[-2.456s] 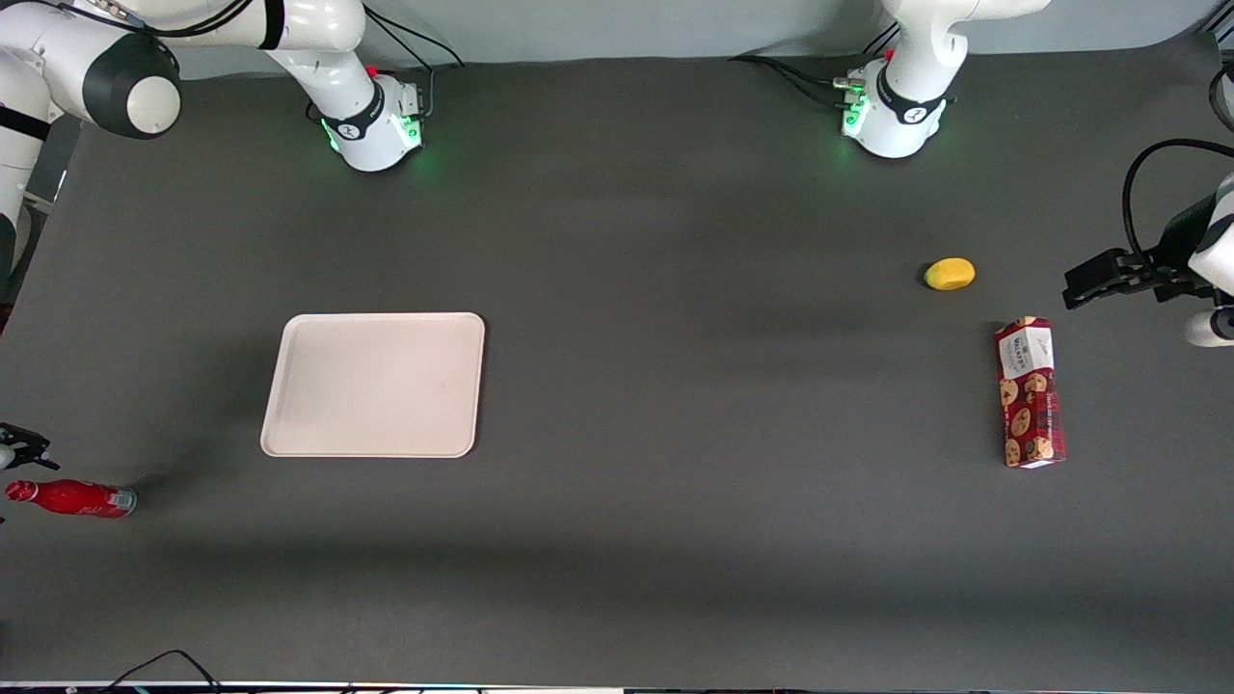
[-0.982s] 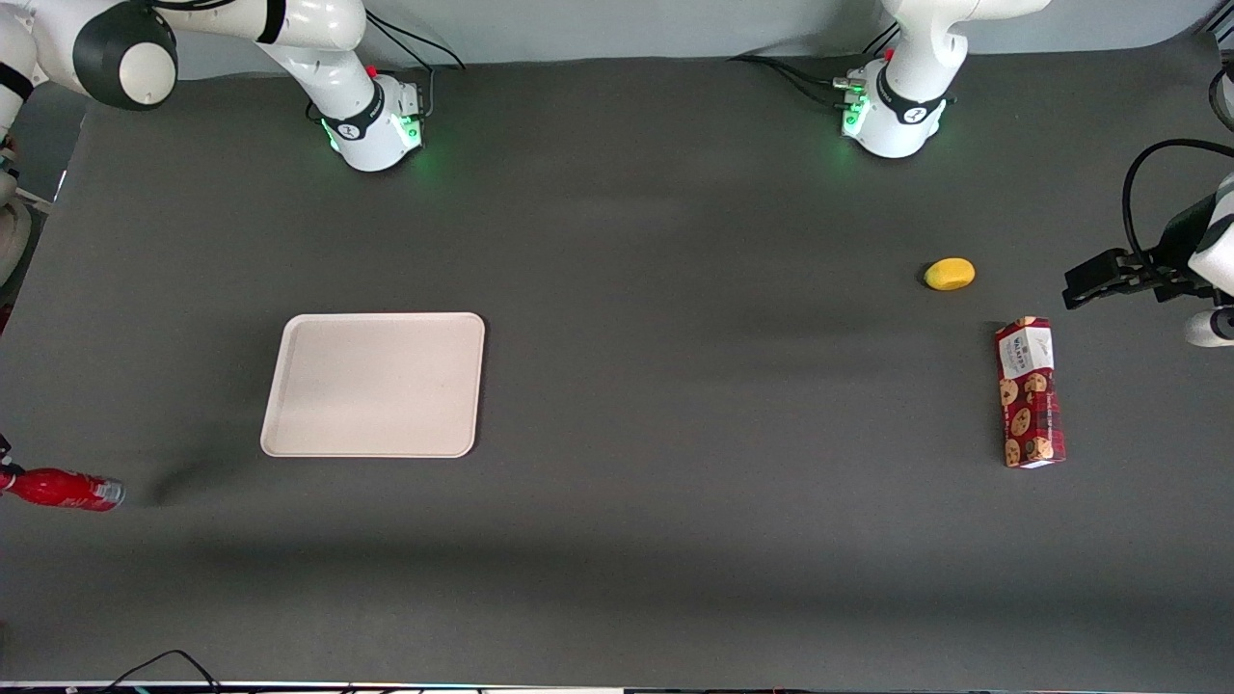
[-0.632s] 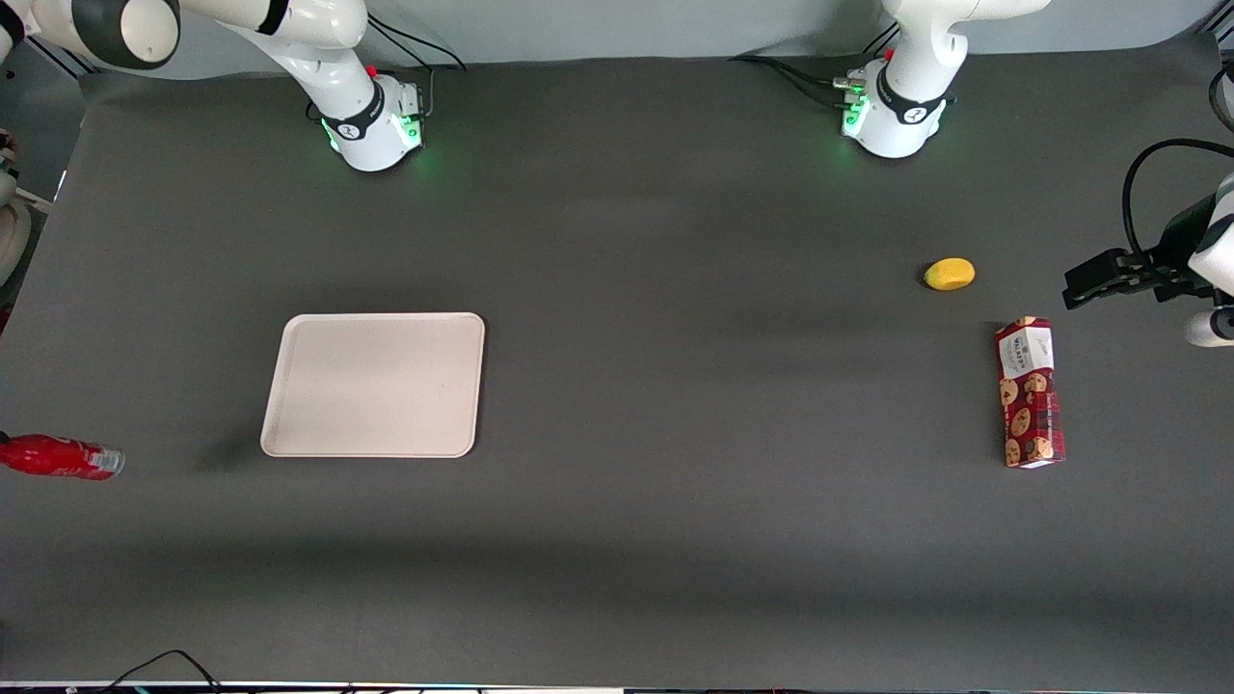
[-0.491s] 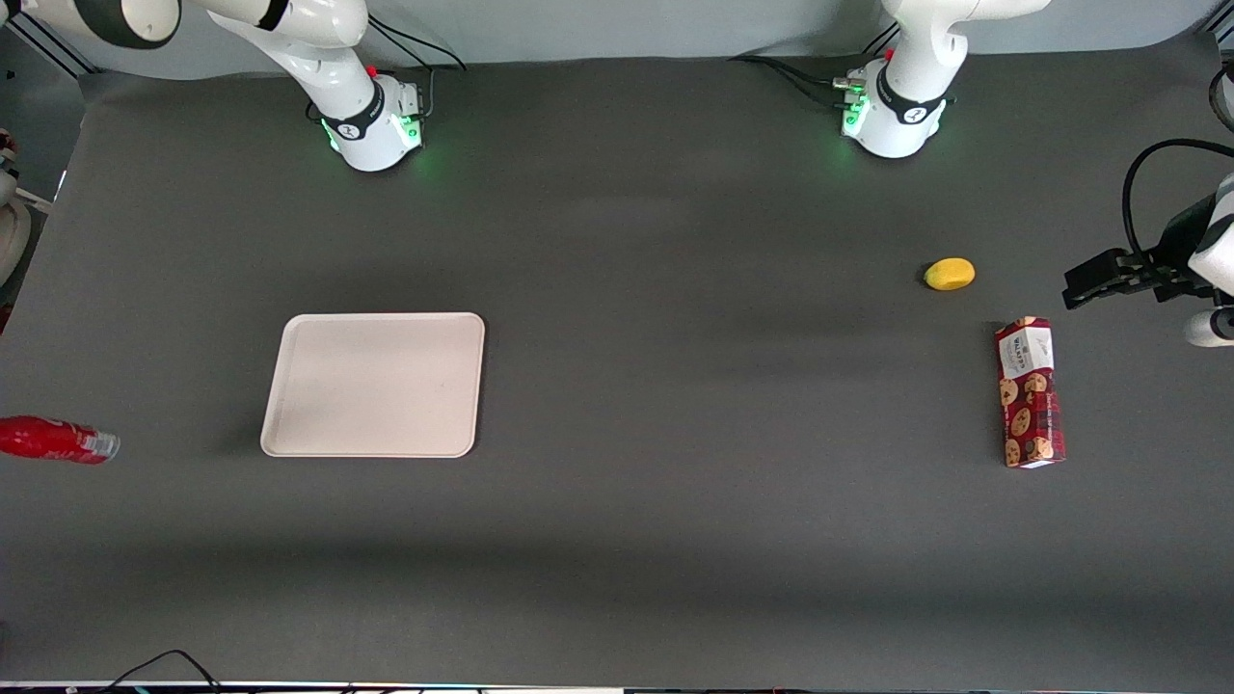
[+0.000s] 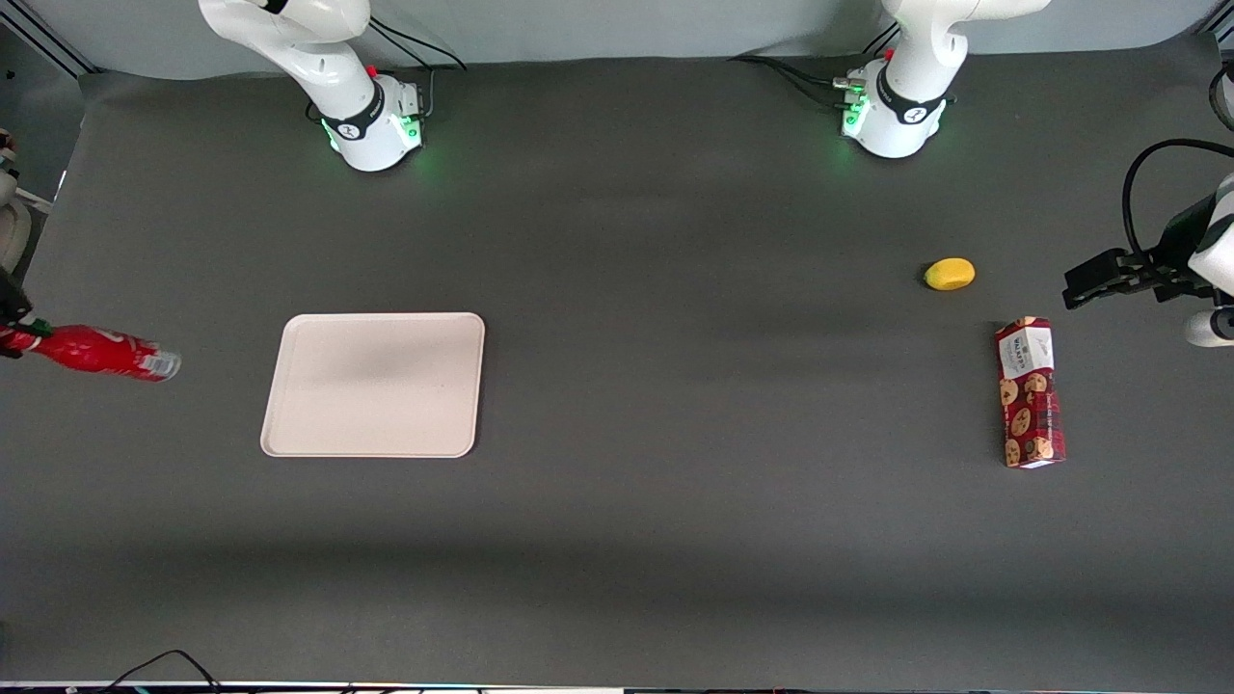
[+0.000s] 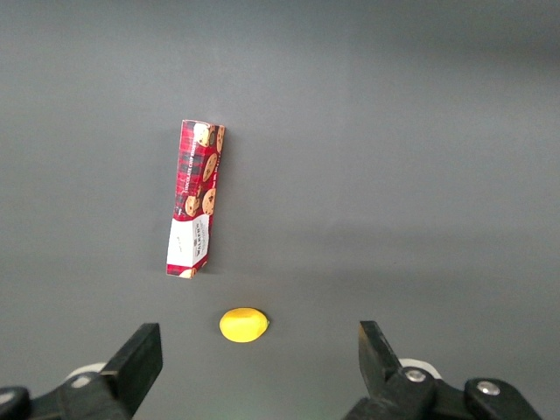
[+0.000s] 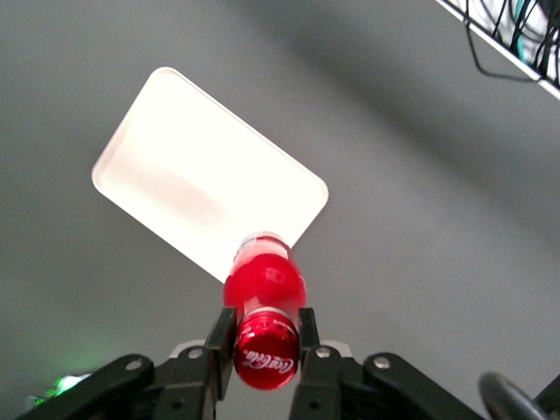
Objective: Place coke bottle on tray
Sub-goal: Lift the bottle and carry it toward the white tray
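The coke bottle (image 5: 96, 351) is a small red bottle with a silvery base, held in the air at the working arm's end of the table, beside the tray. My gripper (image 5: 12, 333) is shut on its capped end, mostly cut off by the picture's edge. In the right wrist view the gripper (image 7: 262, 341) clamps the red cap, and the coke bottle (image 7: 263, 278) hangs over the table with its base near a corner of the tray (image 7: 192, 188). The cream tray (image 5: 374, 384) lies flat and bare on the dark table.
A long red cookie-printed box (image 5: 1030, 392) and a yellow lemon-like fruit (image 5: 950, 274) lie toward the parked arm's end of the table; both also show in the left wrist view, the box (image 6: 194, 198) and the fruit (image 6: 243, 325). A cable (image 5: 159, 661) lies at the table's near edge.
The bottle lay on the table 2.5 s ago. My gripper has taken it by the cap, lifted it and carried it away from the front camera and toward the tray.
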Robot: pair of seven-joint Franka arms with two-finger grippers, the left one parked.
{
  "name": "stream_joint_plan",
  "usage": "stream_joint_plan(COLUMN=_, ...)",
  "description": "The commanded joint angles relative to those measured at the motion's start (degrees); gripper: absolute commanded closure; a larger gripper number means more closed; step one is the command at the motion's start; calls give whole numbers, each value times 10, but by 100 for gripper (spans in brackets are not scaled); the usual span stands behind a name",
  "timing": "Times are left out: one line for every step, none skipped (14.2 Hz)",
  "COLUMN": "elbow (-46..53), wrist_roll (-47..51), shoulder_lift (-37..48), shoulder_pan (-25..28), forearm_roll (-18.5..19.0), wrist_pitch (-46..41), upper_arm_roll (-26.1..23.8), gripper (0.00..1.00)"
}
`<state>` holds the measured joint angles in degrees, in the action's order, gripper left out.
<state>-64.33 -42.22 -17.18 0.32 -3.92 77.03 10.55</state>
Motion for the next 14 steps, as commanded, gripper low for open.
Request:
stream_joint_plan(elbow=-103, wrist_roll=111, shoulder_lift=43, shoulder_pan=39, forearm_roll=24, wrist_pitch=26, upper_arm_roll=-1, gripper=97)
stream_joint_plan(elbow=-132, wrist_roll=122, shoulder_lift=43, shoulder_pan=40, forearm_roll=24, wrist_pitch=56, upper_arm_roll=-2, gripper=97)
stream_joint_plan(elbow=-175, wrist_roll=130, shoulder_lift=43, shoulder_pan=40, forearm_roll=24, wrist_pitch=96, upper_arm_roll=-2, gripper=97)
stream_joint_plan(elbow=-218, wrist_roll=153, shoulder_lift=51, shoulder_pan=41, forearm_roll=24, wrist_pitch=138, upper_arm_roll=-2, gripper=97)
stream_joint_plan(elbow=-265, wrist_roll=172, shoulder_lift=61, shoulder_pan=42, forearm_roll=25, wrist_pitch=178, upper_arm_roll=-4, gripper=97)
stream_joint_plan(elbow=-304, wrist_roll=183, shoulder_lift=68, shoulder_pan=42, forearm_roll=26, wrist_pitch=216, upper_arm_roll=-6, gripper=97)
stream_joint_plan(elbow=-339, wrist_roll=194, shoulder_lift=72, shoulder_pan=42, forearm_roll=28, wrist_pitch=246, upper_arm_roll=-6, gripper=97)
stream_joint_plan(elbow=-366, wrist_roll=209, shoulder_lift=73, shoulder_pan=42, forearm_roll=40, wrist_pitch=274, upper_arm_roll=-6, gripper=97)
stream_joint_plan(elbow=-387, wrist_roll=232, shoulder_lift=77, shoulder_pan=42, forearm_roll=48, wrist_pitch=296, upper_arm_roll=-8, gripper=97)
stream_joint_plan(elbow=-412, wrist_roll=248, shoulder_lift=81, shoulder_pan=42, forearm_roll=49, wrist_pitch=322, upper_arm_roll=-8, gripper=97)
stream_joint_plan(elbow=-437, wrist_roll=255, shoulder_lift=85, shoulder_pan=42, forearm_roll=49, wrist_pitch=348, upper_arm_roll=-11, gripper=97)
stream_joint_plan(elbow=-465, wrist_roll=260, shoulder_lift=88, shoulder_pan=42, forearm_roll=48, wrist_pitch=375, upper_arm_roll=-11, gripper=97)
stream_joint_plan(elbow=-495, wrist_roll=264, shoulder_lift=95, shoulder_pan=41, forearm_roll=48, wrist_pitch=404, upper_arm_roll=-11, gripper=97)
stream_joint_plan(elbow=-524, wrist_roll=271, shoulder_lift=100, shoulder_pan=39, forearm_roll=48, wrist_pitch=432, upper_arm_roll=-11, gripper=96)
